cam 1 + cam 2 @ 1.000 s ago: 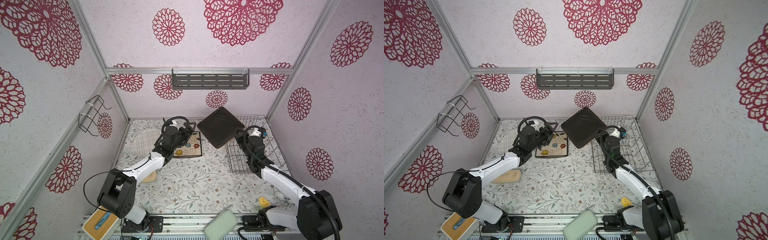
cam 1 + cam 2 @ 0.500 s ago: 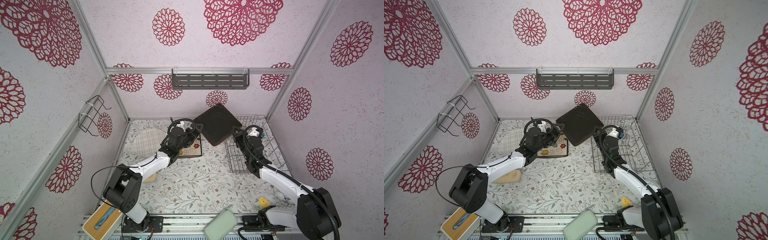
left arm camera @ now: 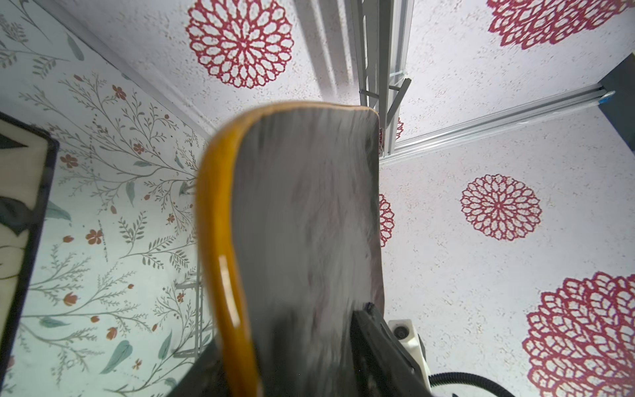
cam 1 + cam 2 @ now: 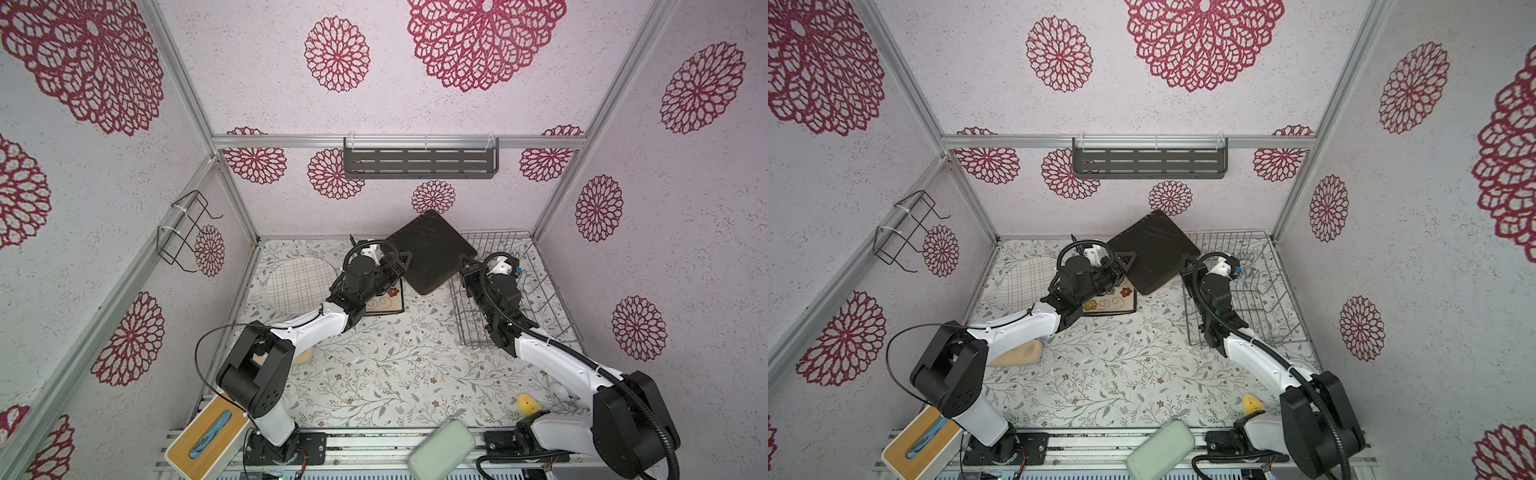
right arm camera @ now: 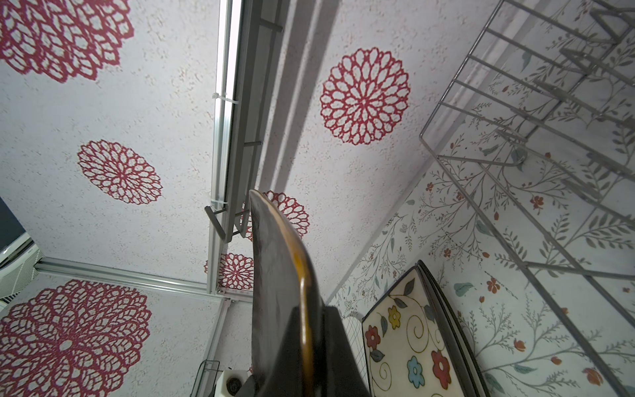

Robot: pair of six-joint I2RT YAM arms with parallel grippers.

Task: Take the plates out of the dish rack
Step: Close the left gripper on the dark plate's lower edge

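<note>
The dark brown plate [image 4: 432, 251] is in the air, tilted, between the two arms and to the left of the dish rack [image 4: 490, 240]. One second before, it was nearer to the rack, and the left pincer [image 4: 405, 259] stood wide open over the flower plate [image 4: 384, 301]. Now the right arm has carried the plate leftward, and the left pincer has come up to the plate's left edge and narrowed a good deal around it.

The right pincer [image 4: 463, 264] is closed tight on the opposite edge, as the right wrist view shows. In the left wrist view the plate sits between the two fingers of the left pincer, but the picture is blurred, so one cannot tell if they already press on it.

This looks like a handover from right to left. In both top views the rack seems to hold no other plate, so this is probably the last one. The flower plate lies on the surface [image 4: 395, 365] with other rims under it, and the round plate [image 4: 299, 282] is beside it.
</note>
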